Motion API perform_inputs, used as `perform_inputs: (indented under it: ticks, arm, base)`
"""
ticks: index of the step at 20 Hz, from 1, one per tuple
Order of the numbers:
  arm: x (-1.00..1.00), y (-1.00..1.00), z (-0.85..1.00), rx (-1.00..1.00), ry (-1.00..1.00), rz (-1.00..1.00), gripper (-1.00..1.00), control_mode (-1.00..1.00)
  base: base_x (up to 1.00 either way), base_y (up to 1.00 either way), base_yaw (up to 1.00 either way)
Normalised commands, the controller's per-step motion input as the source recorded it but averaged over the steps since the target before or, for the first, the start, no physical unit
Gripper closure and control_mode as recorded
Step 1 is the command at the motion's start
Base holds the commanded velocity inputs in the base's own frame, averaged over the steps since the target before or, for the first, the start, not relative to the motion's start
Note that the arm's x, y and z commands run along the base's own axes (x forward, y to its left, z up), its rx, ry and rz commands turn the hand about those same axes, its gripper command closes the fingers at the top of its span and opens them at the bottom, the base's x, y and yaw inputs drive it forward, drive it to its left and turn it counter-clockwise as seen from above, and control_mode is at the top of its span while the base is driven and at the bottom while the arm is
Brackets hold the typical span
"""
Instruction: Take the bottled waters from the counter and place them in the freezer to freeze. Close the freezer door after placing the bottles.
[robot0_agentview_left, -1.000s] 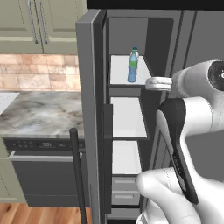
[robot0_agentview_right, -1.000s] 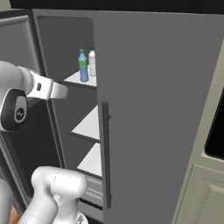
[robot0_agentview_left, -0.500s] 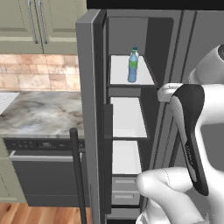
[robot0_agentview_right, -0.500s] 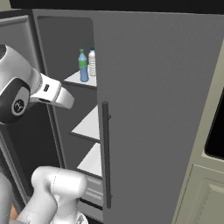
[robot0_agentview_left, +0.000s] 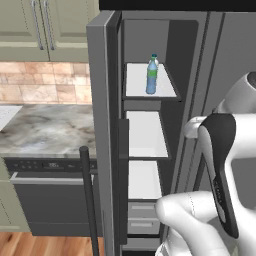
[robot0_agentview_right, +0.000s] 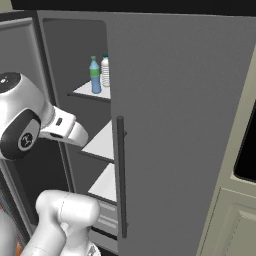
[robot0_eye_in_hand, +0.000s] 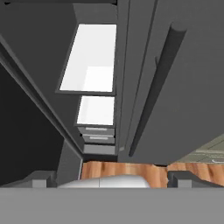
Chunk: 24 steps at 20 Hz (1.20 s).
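Both bottled waters stand on the upper white shelf of the freezer (robot0_agentview_left: 150, 140): the blue one with a green cap (robot0_agentview_left: 151, 76) (robot0_agentview_right: 94, 76) in front, the clear ribbed one (robot0_agentview_right: 105, 71) just beside it. The freezer door (robot0_agentview_left: 102, 125) stands open, edge-on to the left base camera, its long handle (robot0_agentview_left: 89, 200) low at the left. My gripper (robot0_eye_in_hand: 111, 179) is open with nothing between its fingertips (robot0_eye_in_hand: 41, 178); it hangs outside the compartment, below the bottles' shelf, looking down at the lower shelves (robot0_eye_in_hand: 92, 59) and drawers (robot0_eye_in_hand: 98, 133). The counter (robot0_agentview_left: 45, 127) lies left of the door.
The shut right-hand refrigerator door (robot0_agentview_right: 175, 125) with its vertical handle (robot0_agentview_right: 120, 175) stands close on my right. A black-fronted dishwasher (robot0_agentview_left: 50, 200) sits under the counter. Wooden floor (robot0_eye_in_hand: 131, 168) shows below the fridge. Green cabinets (robot0_agentview_left: 45, 25) hang above the counter.
My hand has drawn back from the upper shelf and sunk lower, away from the bottles. The bottles and the door have not moved.
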Motion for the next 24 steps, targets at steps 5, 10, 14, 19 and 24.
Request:
perform_inputs:
  ticks: [5,10,14,19,24]
  arm:
    - [0.0,0.0,-0.27,0.0,0.13,0.0,-1.0,-1.0]
    - [0.0,0.0,-0.11,-0.01,0.18,0.0,-1.0,-1.0]
    - [0.0,0.0,-0.01,0.0,0.12,0.0,-1.0,-1.0]
    - [0.0,0.0,-0.07,0.0,0.06,0.0,-1.0,-1.0]
    - [0.0,0.0,-0.15,0.0,0.01,0.0,-1.0,-1.0]
  base:
    - [0.0,0.0,0.0]
    - [0.0,0.0,0.0]
    - [0.0,0.0,0.0]
    - [0.0,0.0,0.0]
    - [0.0,0.0,0.0]
